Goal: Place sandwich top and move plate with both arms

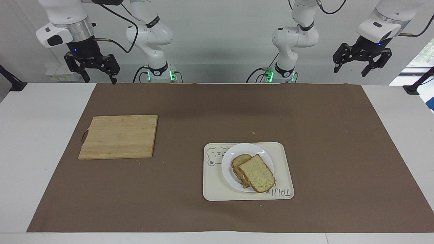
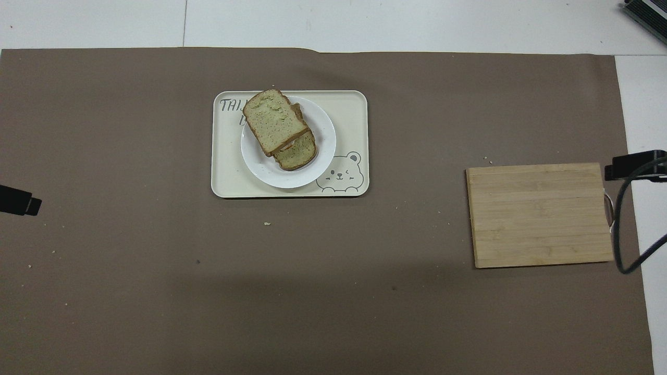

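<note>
The sandwich top (image 1: 256,173) (image 2: 273,121), a pale speckled slice with a brown crust, lies askew on a lower slice (image 1: 240,159) on the small white plate (image 1: 244,149) (image 2: 292,177). The plate sits on a cream tray (image 1: 281,162) with a bear drawing. My left gripper (image 1: 351,70) hangs open and empty, high over the table edge at the left arm's end. My right gripper (image 1: 100,78) also hangs open and empty over the table edge at the right arm's end. Both are well away from the plate.
A wooden cutting board (image 1: 118,135) (image 2: 539,213) lies on the brown mat toward the right arm's end, nearer to the robots than the tray. Crumbs are scattered on the mat. A black cable hangs beside the board in the overhead view.
</note>
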Available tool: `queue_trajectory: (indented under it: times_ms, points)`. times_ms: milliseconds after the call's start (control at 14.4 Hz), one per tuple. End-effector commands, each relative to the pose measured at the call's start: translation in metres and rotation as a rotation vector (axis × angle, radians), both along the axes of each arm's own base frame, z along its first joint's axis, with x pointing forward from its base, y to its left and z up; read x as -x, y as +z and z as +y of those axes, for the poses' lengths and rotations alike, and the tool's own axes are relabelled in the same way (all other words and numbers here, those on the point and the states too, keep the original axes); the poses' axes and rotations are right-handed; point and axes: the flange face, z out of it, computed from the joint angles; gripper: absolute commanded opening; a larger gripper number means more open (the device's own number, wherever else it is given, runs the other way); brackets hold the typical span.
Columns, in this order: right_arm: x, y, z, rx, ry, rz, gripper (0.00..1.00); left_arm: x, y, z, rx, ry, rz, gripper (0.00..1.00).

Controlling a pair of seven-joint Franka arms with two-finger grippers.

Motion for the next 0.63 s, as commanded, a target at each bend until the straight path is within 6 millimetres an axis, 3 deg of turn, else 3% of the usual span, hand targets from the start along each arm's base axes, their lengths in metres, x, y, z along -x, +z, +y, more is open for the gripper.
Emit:
queue_trajectory:
  times_ms: [0,557]
  points:
    - [0.0045,0.0043,-0.0009,0.013,0.019,0.004,1.0,0.002,0.0015,0.0038,-0.021,0.021,-0.023,1.0]
    - [0.0045,0.0043,-0.0009,0.013,0.019,0.004,1.0,-0.0007,0.0023,0.007,-0.008,0.025,-0.039,1.0]
